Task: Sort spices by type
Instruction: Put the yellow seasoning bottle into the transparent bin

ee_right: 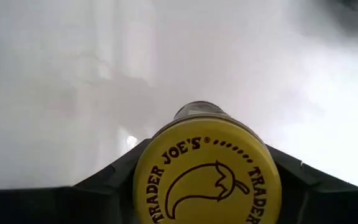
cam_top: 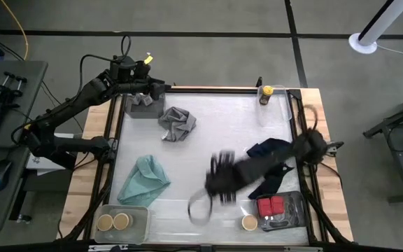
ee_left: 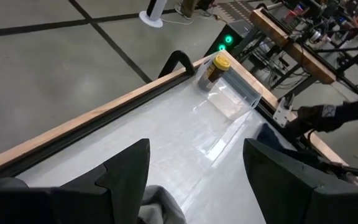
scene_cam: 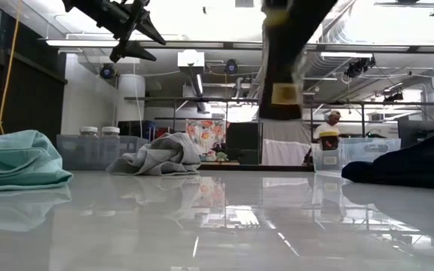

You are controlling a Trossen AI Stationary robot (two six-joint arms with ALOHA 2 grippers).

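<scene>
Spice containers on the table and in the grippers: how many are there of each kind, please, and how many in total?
Tan-lidded jars: 3
Yellow-lidded jars: 2, one of them in the right gripper
Red tins: 2
Grey-lidded jars: 2
Total: 9

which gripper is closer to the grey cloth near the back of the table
Left. The left gripper hovers just behind the grey cloth, near the table's back left corner. The right gripper, holding a yellow-lidded jar, is farther off toward the table's front.
</scene>
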